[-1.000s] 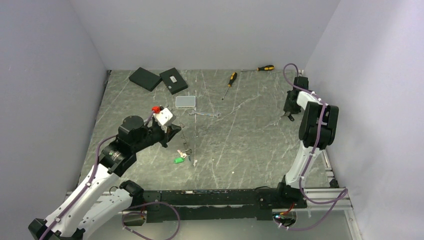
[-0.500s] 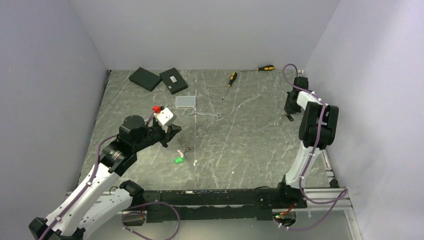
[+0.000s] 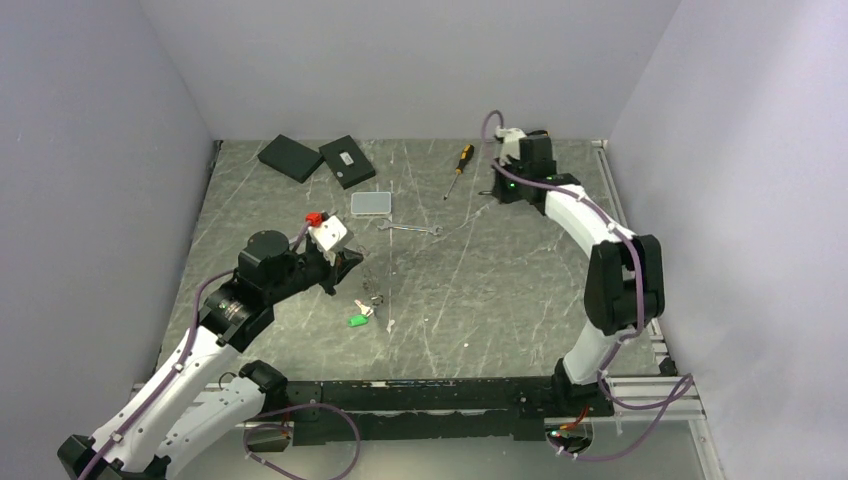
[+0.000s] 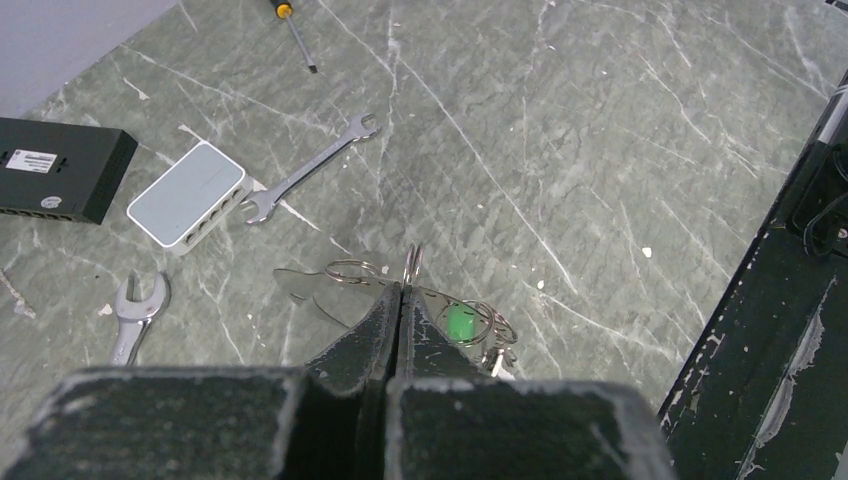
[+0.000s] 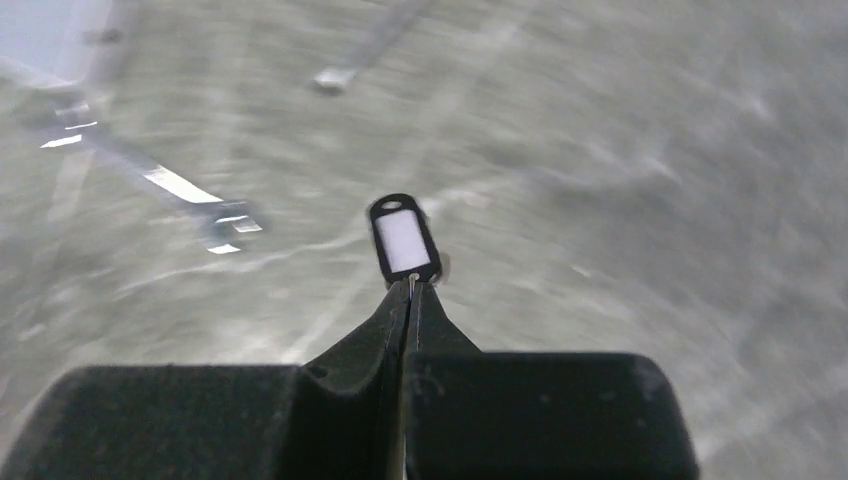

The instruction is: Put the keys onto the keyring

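Two claws, both pinched tight | left gripper point(image 4: 402, 292) nips what we take for the thin keyring point(image 4: 412, 262) wire, green-tagged key point(image 4: 460, 322) just beyond its tips | right gripper point(image 5: 410, 287) holds black key tag point(image 5: 403, 240) by its near end, well apart from the ring | we judge keys light, stiff, slippery; wire springy; grip tags flat

Grey-green table point(image 3: 520, 300) with white veins, green key tag point(image 4: 460, 322), black key tag point(image 5: 404, 240) with white centre.

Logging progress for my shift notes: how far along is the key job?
Done: the keyring is pinched in the left hand, a green-tagged key still loose on the table. In hand: the right hand grips a black key tag. Left: carrying it over and threading it, and threading the green-tagged key.
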### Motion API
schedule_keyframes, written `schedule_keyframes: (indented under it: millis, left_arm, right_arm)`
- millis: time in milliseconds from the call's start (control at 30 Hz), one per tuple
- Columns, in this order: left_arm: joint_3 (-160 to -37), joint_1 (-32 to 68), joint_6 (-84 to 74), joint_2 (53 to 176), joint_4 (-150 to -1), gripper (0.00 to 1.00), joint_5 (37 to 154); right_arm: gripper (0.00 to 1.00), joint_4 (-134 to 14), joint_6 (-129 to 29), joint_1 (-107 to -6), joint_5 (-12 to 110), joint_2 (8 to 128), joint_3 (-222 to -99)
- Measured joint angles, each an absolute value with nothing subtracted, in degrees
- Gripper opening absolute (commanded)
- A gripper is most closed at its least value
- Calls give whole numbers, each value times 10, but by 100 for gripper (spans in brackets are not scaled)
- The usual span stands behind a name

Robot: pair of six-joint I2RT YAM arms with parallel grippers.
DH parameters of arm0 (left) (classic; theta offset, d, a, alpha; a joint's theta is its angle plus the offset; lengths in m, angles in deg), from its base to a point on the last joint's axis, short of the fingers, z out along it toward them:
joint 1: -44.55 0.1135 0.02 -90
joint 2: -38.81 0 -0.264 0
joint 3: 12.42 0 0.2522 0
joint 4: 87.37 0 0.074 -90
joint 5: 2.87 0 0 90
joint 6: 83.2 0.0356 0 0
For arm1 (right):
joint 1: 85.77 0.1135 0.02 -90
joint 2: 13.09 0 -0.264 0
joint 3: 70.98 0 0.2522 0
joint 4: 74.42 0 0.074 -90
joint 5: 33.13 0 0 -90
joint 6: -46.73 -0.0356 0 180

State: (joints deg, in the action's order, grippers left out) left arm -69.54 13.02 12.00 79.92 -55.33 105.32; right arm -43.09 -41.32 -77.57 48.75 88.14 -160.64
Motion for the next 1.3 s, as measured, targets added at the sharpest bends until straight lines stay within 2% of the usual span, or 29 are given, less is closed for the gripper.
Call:
schedule_keyframes:
  millis: [333,633,900,1300]
  left_arm:
    - [-695,130,137,816,-553,0,1064]
    - [-699,132,135,841,-553,0,1085]
    - [-721,150,99,865,-557,0,1130]
    - [-725,157,75,882,-566,0,1158]
  right_arm:
    - [0,-474,-341,-615,290,741,-1543]
    - [0,-492,-334,-545,142,657,-1543]
    - [0,-486,-331,-491,73,676,-1554]
    - [0,-443,-311,-450,42,714,-1594]
